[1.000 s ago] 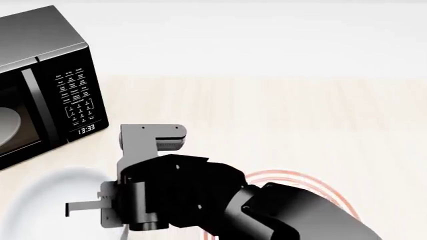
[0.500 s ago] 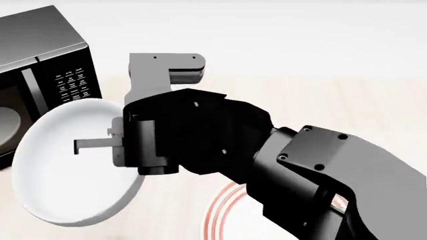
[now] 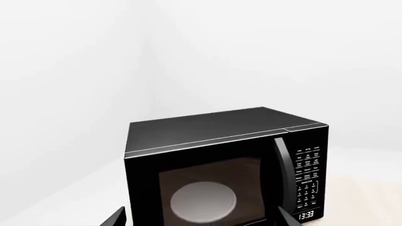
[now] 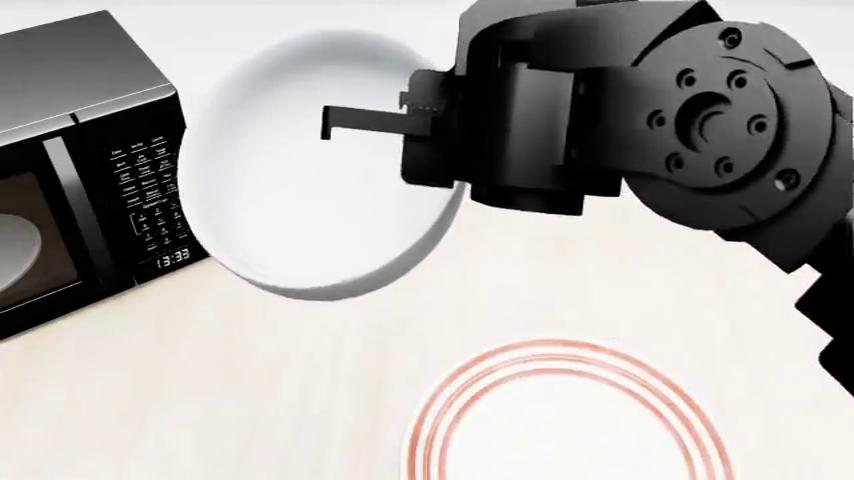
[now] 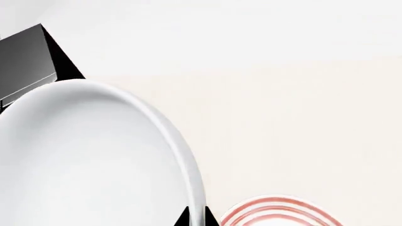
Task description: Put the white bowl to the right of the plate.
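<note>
The white bowl (image 4: 314, 165) hangs in the air, tilted on edge with its inside facing me, above and left of the plate (image 4: 567, 425). My right gripper (image 4: 434, 130) is shut on the bowl's right rim. In the right wrist view the bowl (image 5: 82, 155) fills the left side, my two dark fingertips (image 5: 185, 219) pinch its rim, and the red-ringed plate (image 5: 276, 214) lies on the table beyond. My left gripper (image 3: 201, 221) shows only two fingertips set wide apart, open and empty, facing the microwave.
A black microwave (image 4: 80, 170) stands at the left on the pale wooden table (image 4: 267, 380), its clock reading 13:33; it also shows in the left wrist view (image 3: 220, 165), with a grey dish (image 3: 202, 200) inside. My right arm (image 4: 721, 130) fills the upper right.
My right arm has lifted the bowl from low at the left, up and to the right, tilting it. The plate, earlier partly hidden under the arm, is now clear of it.
</note>
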You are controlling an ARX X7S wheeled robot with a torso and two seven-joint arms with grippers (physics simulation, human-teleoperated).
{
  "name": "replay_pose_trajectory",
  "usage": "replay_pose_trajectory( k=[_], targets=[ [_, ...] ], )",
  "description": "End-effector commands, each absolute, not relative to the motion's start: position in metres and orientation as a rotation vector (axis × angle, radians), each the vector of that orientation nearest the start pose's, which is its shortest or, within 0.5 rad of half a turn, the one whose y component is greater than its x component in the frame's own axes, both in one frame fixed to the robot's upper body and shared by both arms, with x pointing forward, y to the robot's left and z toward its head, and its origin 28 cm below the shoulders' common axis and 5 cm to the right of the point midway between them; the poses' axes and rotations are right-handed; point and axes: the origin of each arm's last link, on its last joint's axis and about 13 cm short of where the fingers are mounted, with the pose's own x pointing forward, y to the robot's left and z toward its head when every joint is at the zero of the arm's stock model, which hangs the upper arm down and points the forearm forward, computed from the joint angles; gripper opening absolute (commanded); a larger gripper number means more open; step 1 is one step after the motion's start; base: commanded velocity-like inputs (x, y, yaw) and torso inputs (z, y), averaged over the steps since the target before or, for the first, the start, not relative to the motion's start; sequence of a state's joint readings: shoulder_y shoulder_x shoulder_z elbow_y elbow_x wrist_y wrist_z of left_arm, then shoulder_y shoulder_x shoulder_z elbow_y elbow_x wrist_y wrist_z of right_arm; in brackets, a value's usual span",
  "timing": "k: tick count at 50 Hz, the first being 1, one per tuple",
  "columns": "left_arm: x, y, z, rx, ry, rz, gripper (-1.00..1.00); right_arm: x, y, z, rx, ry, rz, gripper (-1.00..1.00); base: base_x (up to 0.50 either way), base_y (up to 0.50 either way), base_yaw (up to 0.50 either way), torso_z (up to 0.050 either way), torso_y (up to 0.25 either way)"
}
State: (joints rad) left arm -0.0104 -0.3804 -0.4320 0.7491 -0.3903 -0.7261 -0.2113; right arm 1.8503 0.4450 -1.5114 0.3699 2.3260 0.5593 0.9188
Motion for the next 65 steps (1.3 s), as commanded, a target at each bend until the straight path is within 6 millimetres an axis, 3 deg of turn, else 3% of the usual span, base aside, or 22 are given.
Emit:
replay_pose_trajectory(
  k=[1,14,32,39,56,65],
  targets=[
    [0.177,0.313,0.152,0.097,-0.126,0.354,1.0,0.324,-0.087,0.364,0.185,0.535,0.002,-1.0,0.0,0.0,0.0,0.0,0.0],
    [0.178,0.311,0.15,0.103,-0.119,0.341,1.0,0.325,-0.141,0.363,0.282,0.516,-0.134,-1.0,0.0,0.0,0.0,0.0,0.001],
    [0.182,0.309,0.147,0.114,-0.103,0.335,1.0,0.338,-0.211,0.342,0.392,0.563,-0.382,-1.0,0.0,0.0,0.0,0.0,0.001],
    [0.185,0.307,0.144,0.122,-0.093,0.329,1.0,0.332,-0.236,0.327,0.445,0.585,-0.461,-1.0,0.0,0.0,0.0,0.0,0.0],
    [0.189,0.304,0.141,0.139,-0.08,0.319,1.0,0.315,-0.282,0.27,0.543,0.678,-0.612,-1.0,0.0,0.0,0.0,0.0,0.001],
    [0.191,0.303,0.139,0.145,-0.071,0.314,1.0,0.299,-0.305,0.257,0.597,0.688,-0.678,-1.0,0.0,0.0,0.0,0.0,0.001]
  ],
)
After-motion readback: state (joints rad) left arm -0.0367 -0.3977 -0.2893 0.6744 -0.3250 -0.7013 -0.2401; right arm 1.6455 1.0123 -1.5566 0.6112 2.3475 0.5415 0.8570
